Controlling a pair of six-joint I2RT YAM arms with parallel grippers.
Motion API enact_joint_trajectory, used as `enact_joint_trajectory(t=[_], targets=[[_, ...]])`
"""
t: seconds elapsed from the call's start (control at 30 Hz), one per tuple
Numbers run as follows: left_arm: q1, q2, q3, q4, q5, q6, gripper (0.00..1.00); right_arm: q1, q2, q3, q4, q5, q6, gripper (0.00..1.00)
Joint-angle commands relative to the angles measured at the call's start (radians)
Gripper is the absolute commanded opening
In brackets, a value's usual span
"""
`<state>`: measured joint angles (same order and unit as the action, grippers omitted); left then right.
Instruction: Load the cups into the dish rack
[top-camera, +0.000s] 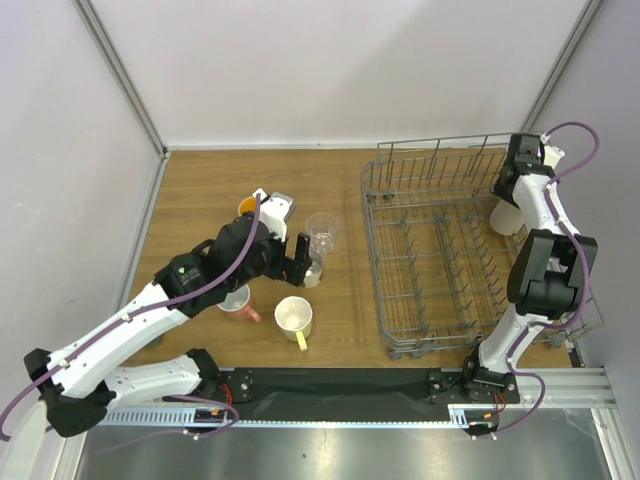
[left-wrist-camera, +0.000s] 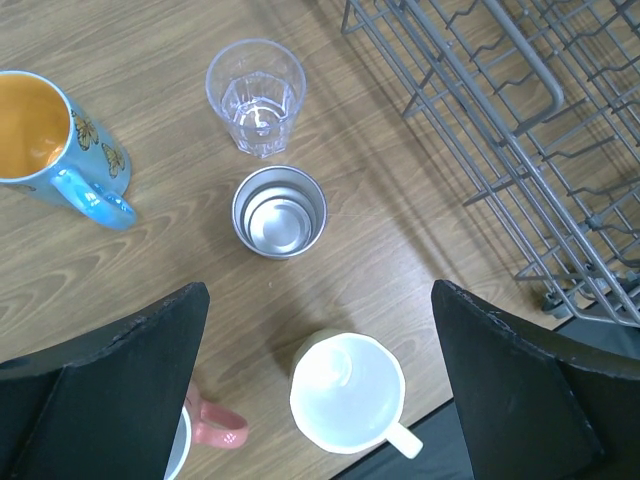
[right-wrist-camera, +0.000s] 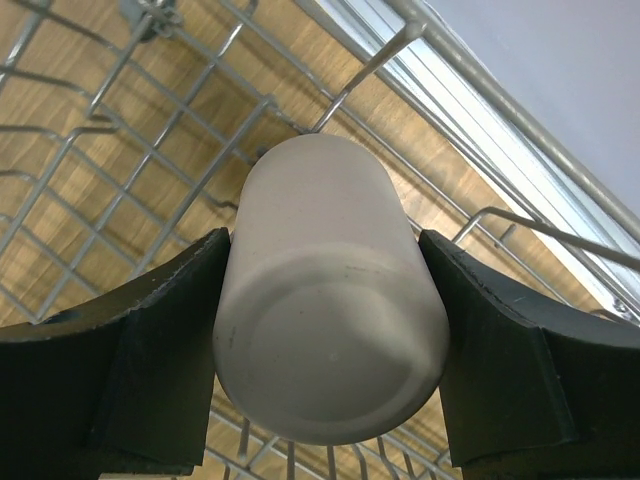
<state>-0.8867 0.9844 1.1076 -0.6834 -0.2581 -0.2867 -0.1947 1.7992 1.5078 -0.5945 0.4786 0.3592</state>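
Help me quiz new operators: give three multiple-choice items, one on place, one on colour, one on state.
1. The steel cup stands: A) in the dish rack; B) on the table between the clear glass and the cream mug; C) on top of the blue mug.
2. The blue mug's inside is: A) orange; B) white; C) green.
3. The right gripper is: A) open, empty; B) shut on the beige cup; C) out of view.
Answers: 1 B, it sits on wood between them; 2 A, orange shows inside; 3 B, both fingers press its sides over the rack.
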Motion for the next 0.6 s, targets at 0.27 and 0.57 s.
enact_joint_trajectory(t=[0.27,0.57], targets=[[0.009,0.051,0.127,-0.07,0.006,-0.012,1.0,-0.032,0.028,0.025,0.001,-0.032,0.018,0.63],[0.009,0.1,0.188,-0.119,0.037,-0.055,1.0,-0.017,-0.007,0.058,-0.113,-0.049,0.044,1.0]])
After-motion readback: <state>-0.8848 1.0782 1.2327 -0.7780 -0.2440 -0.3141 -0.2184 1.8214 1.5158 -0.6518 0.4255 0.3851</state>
